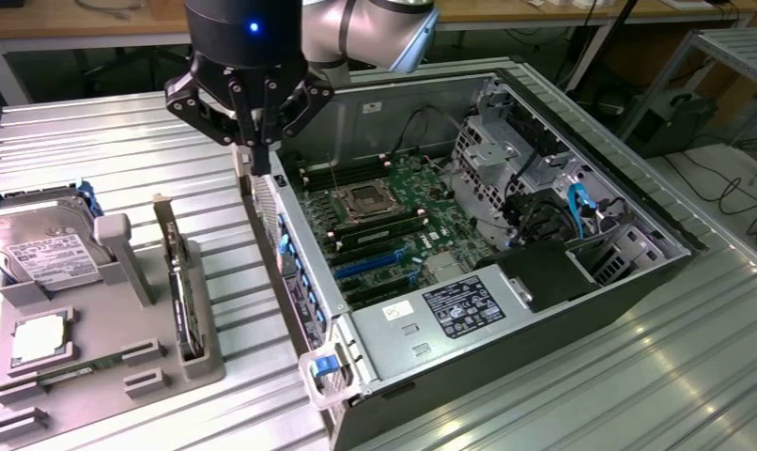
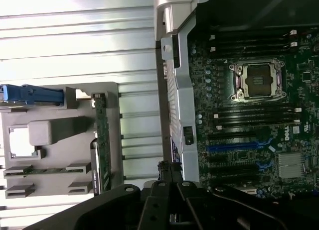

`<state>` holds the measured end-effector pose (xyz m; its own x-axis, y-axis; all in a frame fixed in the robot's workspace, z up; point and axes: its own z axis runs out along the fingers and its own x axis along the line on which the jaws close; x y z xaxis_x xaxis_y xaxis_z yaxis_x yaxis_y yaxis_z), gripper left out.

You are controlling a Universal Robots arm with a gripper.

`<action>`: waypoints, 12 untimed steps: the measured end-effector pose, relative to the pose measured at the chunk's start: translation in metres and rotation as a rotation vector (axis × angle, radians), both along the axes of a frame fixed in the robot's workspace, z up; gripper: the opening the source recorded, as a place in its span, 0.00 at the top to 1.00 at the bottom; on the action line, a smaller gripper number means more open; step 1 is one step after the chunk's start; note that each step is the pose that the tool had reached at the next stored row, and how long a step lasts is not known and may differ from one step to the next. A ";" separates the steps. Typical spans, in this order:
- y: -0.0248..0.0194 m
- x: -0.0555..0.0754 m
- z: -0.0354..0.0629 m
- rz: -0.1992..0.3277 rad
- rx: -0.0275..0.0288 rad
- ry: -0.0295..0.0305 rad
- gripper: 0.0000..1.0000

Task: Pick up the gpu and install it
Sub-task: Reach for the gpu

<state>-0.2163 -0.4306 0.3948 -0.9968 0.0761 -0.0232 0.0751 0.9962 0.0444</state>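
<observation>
Hovering at the case (image 1: pixel 291 263) rim, gripper (image 1: pixel 258 155) jaws pressed together, empty.
Card (image 1: pixel 178 282) upright in tray (image 1: pixel 203 366): likely light, stiff, fragile; best pinched by top edge.

Diffuse overhead light, bright and fairly even. The ribbed silver metal tabletop (image 1: pixel 128 160) reflects it in pale streaks, strongest toward the exterior view's left; in the wrist view the same tabletop (image 2: pixel 75 46) washes out to near-white glare. The open grey steel computer case (image 1: pixel 378 117) shades its own interior, so the green motherboard (image 1: pixel 392 216) lies dim. The flat grey plastic parts holder (image 1: pixel 103 376) casts only faint, soft-edged shadows. A small blue indicator lamp (image 1: pixel 254 26) glows on the black arm housing (image 1: pixel 222 42). In the wrist view the black two-fingered gripper (image 2: pixel 168 168), close to the lens, reads as a soft, underexposed silhouette. Colours carry a cool blue-green cast.
</observation>
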 end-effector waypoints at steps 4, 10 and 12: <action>-0.0005 -0.002 0.0000 0.000 0.0000 0.0000 0.89; -0.0011 -0.006 0.0000 0.000 0.0000 0.0000 0.89; -0.0010 -0.007 0.0000 0.000 0.0000 0.0000 0.89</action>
